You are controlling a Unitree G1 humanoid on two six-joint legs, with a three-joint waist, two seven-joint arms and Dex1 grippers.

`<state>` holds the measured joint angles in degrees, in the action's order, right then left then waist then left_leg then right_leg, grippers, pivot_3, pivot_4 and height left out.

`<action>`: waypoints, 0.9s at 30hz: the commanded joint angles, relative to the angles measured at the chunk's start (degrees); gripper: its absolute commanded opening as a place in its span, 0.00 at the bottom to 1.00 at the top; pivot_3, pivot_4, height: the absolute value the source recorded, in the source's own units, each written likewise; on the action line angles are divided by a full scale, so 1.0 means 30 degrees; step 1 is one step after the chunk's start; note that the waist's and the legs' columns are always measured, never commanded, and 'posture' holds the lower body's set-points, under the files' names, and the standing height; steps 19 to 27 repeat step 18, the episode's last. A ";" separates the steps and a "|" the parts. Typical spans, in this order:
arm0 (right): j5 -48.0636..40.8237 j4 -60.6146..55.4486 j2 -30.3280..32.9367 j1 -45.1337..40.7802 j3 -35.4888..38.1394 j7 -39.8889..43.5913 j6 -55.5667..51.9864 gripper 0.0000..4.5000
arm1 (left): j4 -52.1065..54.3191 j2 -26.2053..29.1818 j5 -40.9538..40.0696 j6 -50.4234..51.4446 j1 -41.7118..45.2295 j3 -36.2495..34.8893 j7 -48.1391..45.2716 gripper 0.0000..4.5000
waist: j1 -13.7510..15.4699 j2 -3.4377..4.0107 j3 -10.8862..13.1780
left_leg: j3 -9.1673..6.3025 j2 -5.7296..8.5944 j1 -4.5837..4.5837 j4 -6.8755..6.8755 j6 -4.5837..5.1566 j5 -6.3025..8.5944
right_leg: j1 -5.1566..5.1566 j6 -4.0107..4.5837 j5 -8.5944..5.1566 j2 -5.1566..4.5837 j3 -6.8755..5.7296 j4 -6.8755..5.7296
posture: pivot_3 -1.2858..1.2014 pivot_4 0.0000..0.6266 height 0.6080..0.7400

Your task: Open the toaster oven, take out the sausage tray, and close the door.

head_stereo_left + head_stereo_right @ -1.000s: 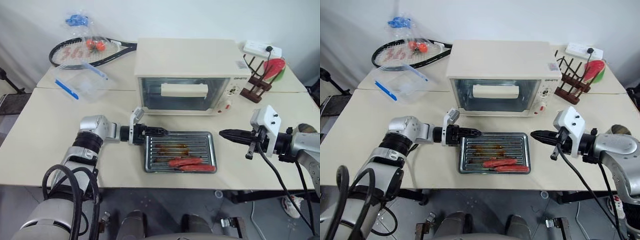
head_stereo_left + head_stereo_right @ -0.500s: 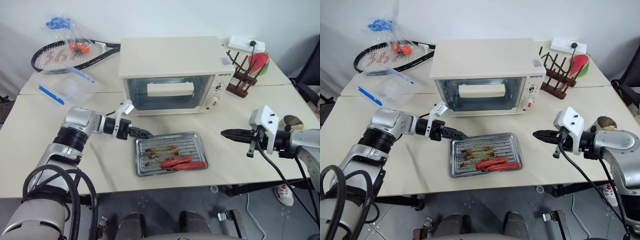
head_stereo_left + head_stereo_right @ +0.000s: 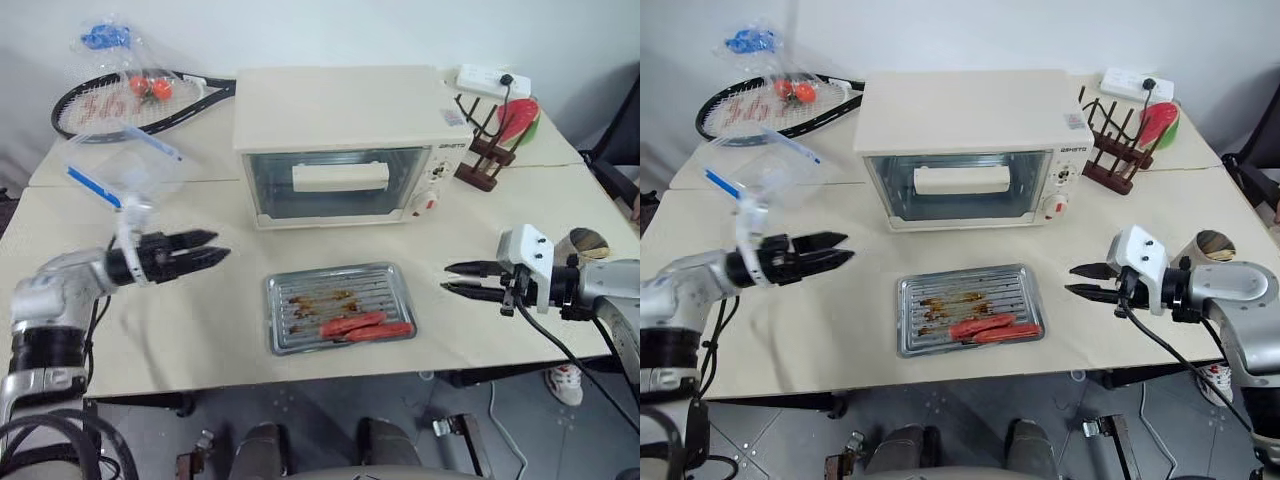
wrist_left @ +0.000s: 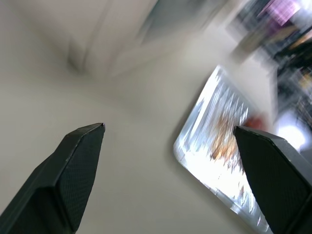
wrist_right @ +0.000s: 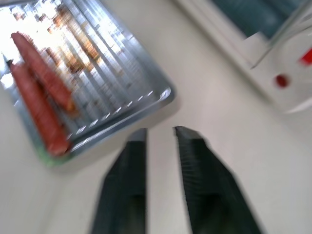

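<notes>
Silver sausage tray [image 3: 340, 320] lies on the surface [image 3: 200, 320] before the closed toaster oven [image 3: 340, 140]; left hand [image 3: 215, 246] and right hand [image 3: 450, 277] both apart, empty.

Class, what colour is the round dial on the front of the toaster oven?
White, with a red mark; the dial on the toaster oven shows best in the right eye view.

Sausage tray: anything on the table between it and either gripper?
Nothing visible. The sausage tray lies on bare table in front of the toaster oven. The left gripper and the right gripper, both open, each face it across bare tabletop.
</notes>
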<state>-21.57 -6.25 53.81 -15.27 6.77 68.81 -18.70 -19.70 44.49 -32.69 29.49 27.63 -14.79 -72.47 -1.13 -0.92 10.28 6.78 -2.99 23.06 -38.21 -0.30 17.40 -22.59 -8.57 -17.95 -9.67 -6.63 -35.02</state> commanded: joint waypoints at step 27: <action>0.3255 0.6141 0.0724 0.0081 0.0828 -0.0371 0.7266 0.99 | -0.5739 0.2696 0.2841 -1.0300 -0.0795 0.1270 -0.5774 1.00 | 0.0314 0.0017 0.0010 | 0.0036 -0.0006 0.0000 -0.0002 0.0009 0.0009 | -0.0028 0.0003 0.0002 0.0000 0.0006 -0.0031 | 0.52 0.24 1.00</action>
